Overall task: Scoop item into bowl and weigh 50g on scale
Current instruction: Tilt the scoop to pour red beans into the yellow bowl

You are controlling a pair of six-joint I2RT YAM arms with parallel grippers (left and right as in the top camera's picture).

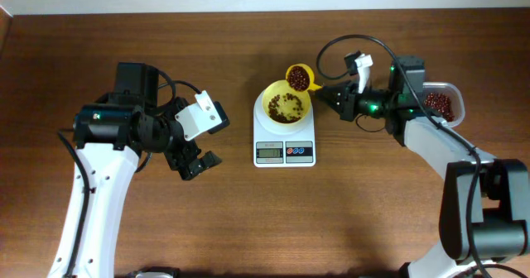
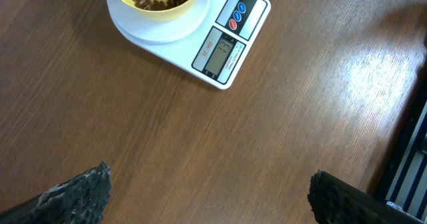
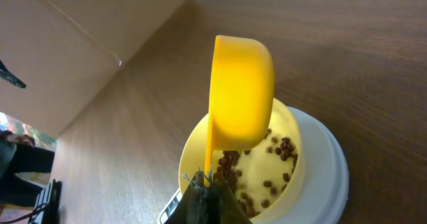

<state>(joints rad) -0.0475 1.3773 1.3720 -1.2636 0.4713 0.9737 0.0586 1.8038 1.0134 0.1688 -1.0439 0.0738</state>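
Centre frame: the pale-yellow bowl [image 1: 266, 103] rests on the white scale [image 1: 284, 137], thinly filled with beans [image 1: 286, 107]. The right jaws clench the yellow scoop [image 1: 299, 78] by its handle, tipped over the bowl's upper rim; the left jaws stand released. We judge the beans light, loose, rolling: pour gently, holding the handle.

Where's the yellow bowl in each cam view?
Overhead: yellow bowl upper centre, sitting on the white scale.
Left wrist: top edge, left of centre, cropped by the frame, on the scale.
Right wrist: lower centre, just below the yellow scoop.
Shared landmark: the scale under the bowl, visible in all three views.
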